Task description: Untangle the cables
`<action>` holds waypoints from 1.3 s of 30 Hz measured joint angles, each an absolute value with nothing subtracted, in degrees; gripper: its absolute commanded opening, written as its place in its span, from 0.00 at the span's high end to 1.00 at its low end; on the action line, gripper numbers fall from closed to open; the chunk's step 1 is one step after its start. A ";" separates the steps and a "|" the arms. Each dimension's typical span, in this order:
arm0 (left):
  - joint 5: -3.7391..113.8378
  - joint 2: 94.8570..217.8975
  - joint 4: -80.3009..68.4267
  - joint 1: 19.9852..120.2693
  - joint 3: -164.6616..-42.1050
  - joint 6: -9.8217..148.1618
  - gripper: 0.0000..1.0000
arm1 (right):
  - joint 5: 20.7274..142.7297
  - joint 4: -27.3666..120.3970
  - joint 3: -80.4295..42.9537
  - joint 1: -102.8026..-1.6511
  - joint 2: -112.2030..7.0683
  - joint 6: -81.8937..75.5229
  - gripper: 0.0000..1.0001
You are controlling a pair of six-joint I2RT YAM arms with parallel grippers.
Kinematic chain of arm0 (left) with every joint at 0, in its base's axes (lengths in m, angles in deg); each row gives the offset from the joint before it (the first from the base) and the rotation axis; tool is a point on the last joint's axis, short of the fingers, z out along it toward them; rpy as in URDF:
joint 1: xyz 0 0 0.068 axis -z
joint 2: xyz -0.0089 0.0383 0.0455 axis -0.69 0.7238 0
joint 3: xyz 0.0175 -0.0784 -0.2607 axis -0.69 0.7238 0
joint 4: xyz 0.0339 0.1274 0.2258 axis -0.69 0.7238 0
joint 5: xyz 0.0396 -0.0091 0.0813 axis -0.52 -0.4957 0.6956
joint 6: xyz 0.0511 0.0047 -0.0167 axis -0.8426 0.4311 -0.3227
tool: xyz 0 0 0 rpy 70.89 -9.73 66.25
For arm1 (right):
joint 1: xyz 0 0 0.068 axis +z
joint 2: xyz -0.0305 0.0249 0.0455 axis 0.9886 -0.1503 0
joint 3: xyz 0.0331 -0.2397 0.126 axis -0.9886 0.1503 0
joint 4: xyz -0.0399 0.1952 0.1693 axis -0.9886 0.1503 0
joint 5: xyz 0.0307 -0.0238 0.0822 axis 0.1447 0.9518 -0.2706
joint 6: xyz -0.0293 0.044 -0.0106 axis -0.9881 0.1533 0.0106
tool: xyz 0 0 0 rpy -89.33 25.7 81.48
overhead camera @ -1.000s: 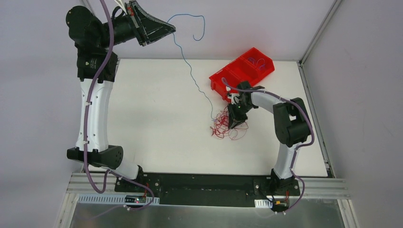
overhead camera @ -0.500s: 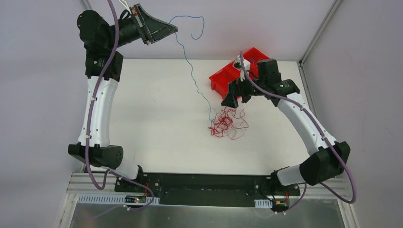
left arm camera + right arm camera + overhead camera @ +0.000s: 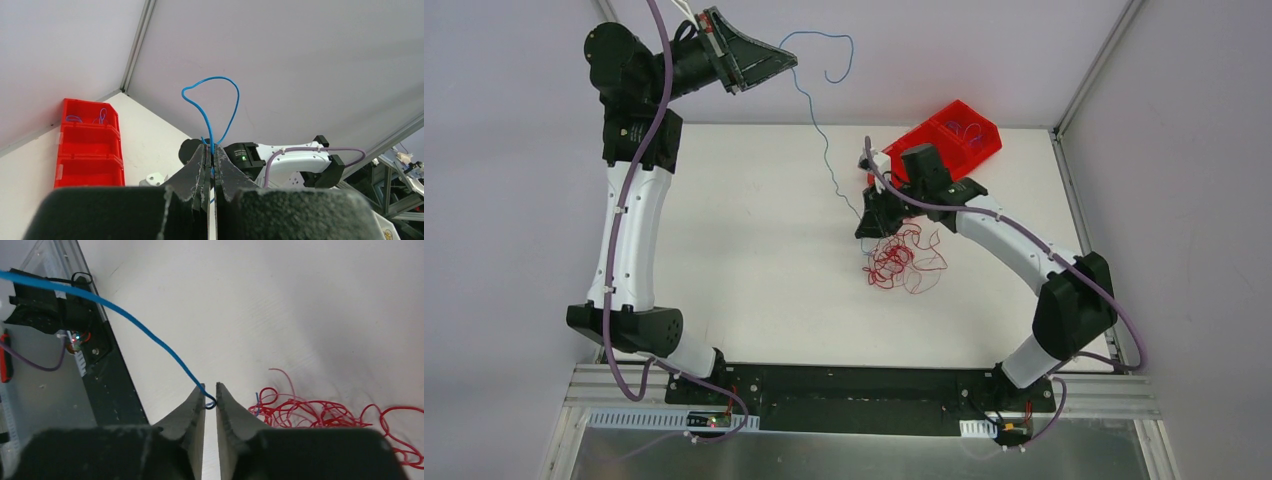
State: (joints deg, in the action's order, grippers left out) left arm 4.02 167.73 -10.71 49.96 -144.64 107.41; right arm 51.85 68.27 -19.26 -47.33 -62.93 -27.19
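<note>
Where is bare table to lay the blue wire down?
Widest bare table: between the left arm and the red tangle. Also the strip between tangle and base rail. Crowded around right gripper, blue wire, red bin.

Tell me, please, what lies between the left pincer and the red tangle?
In the top view, the blue cable runs from the left pincer down to the right pincer, which stands at the far edge of the red tangle.

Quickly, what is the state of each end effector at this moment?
Left end effector: closed, holding the blue cable.
Right end effector: almost closed around the blue cable; whether it grips cannot be told.
</note>
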 measured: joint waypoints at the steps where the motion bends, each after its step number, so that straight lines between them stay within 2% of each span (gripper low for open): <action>1: 4.09 167.58 -10.53 49.96 -144.49 107.13 1.00 | 52.38 67.70 -19.26 -47.09 -63.12 -26.73 1.00; 5: 6.08 165.57 -8.08 49.96 -140.86 104.11 1.00 | 53.01 67.72 -21.71 -46.52 -62.77 -22.75 1.00; 8: 9.03 162.64 -3.82 49.96 -134.37 99.72 1.00 | 52.70 68.22 -29.03 -44.69 -60.98 -17.42 1.00; 13: 11.39 160.45 2.30 50.02 -121.80 93.12 1.00 | 50.87 64.99 -37.95 -42.13 -50.75 -11.34 1.00; 17: 10.86 160.48 6.34 51.73 -113.14 90.93 1.00 | 50.63 62.50 -35.61 -45.32 -44.96 -9.40 1.00; 21: 7.80 159.75 8.20 57.50 -109.06 88.99 1.00 | 51.57 62.89 -31.74 -45.85 -46.38 -10.80 1.00; 26: 2.43 156.89 8.40 62.15 -108.27 88.22 1.00 | 51.72 66.98 -28.42 -45.26 -50.27 -14.86 1.00; 39: -3.71 156.59 7.43 65.82 -108.29 88.09 1.00 | 50.82 66.89 -25.58 -43.27 -46.99 -16.92 0.96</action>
State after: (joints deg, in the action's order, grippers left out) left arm -3.71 156.59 7.43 65.82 -108.29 88.09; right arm 50.82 66.89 -25.58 -43.27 -46.99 -16.92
